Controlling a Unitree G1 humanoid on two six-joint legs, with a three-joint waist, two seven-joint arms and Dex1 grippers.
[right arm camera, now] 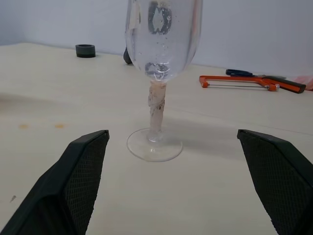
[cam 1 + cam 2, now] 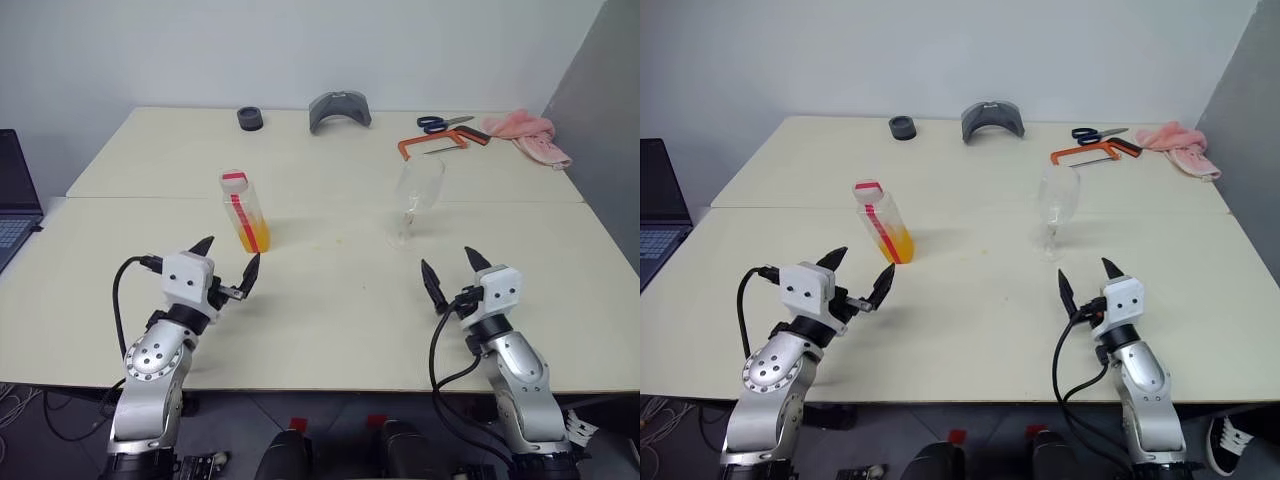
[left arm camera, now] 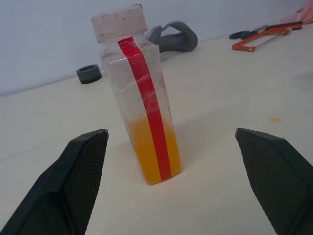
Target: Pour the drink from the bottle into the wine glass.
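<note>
Two grippers wait wide open and empty over my counter (image 2: 330,330). Bottle (image 2: 245,211), capped and about a third full of drink (image 2: 254,236), stands just ahead of my left gripper (image 2: 227,265); glass (image 2: 415,199) stands ahead of my right gripper (image 2: 452,273). I'd ease left forward, centre the bottle between the fingers, then close mid-body.

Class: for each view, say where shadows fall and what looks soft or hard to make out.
Left eye view: faint shadow beside the bottle; the glass nearly vanishes against the table. Left wrist view: near fingertips soft. Right wrist view: glass shadow falls toward the hacksaw.
</note>
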